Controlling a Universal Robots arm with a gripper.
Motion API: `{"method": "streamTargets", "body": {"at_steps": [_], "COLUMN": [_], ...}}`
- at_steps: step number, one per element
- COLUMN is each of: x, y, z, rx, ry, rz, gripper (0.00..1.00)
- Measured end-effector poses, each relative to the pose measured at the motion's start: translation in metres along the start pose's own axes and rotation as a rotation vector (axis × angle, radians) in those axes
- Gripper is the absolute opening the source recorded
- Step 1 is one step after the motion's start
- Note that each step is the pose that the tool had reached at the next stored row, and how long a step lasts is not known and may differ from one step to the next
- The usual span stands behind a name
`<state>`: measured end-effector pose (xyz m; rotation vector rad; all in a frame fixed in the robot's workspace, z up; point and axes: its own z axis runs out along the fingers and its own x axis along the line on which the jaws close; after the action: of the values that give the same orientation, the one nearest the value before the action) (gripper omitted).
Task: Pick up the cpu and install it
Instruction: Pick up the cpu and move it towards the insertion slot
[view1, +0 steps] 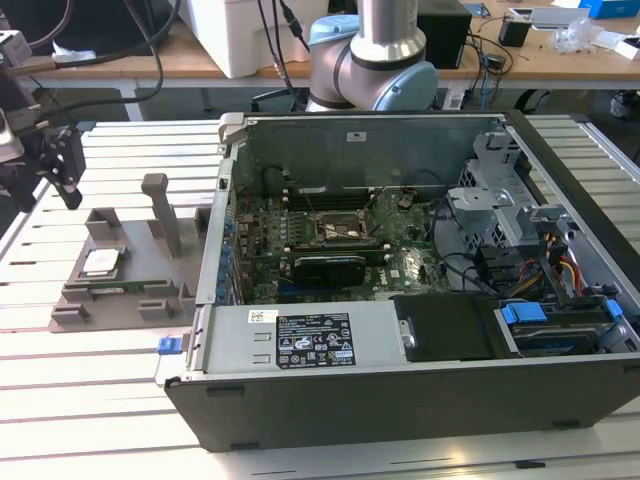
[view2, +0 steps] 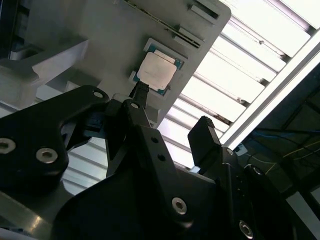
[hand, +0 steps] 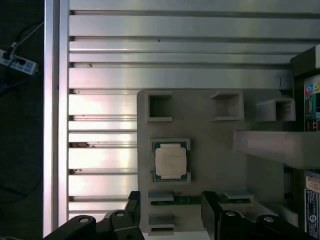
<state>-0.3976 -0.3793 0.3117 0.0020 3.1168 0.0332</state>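
The cpu (view1: 101, 262) lies flat, metal top up, in a shallow square pocket of a grey holder (view1: 135, 265) at the exterior view's left. That seat likely keeps it square and easy to reach from above. The gripper (view1: 65, 175) hangs above and apart from it in the upper left of that frame. In the second wrist view its fingers (view2: 202, 135) stand apart with nothing between them, and the cpu is untouched. The open computer case (view1: 420, 400) lies on its side right of the holder, its socket (view1: 340, 232) facing up. Everything rests on a ribbed aluminium bench (view1: 90, 400), and a wooden desk (view1: 150, 62) with cables stands behind.
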Motion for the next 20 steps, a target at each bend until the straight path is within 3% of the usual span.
{"method": "streamTargets", "body": {"at_steps": [11, 17, 20], "x": [0.0003, 0.0007, -0.0009], "y": [-0.0002, -0.0001, 0.0038], "z": [0.0125, 0.0270, 0.0308], "rx": [0.0001, 0.0006, 0.0131], "ry": [0.0000, 0.0000, 0.0000], "rz": [0.000, 0.000, -0.007], "gripper": [0.60, 0.60, 0.60]}}
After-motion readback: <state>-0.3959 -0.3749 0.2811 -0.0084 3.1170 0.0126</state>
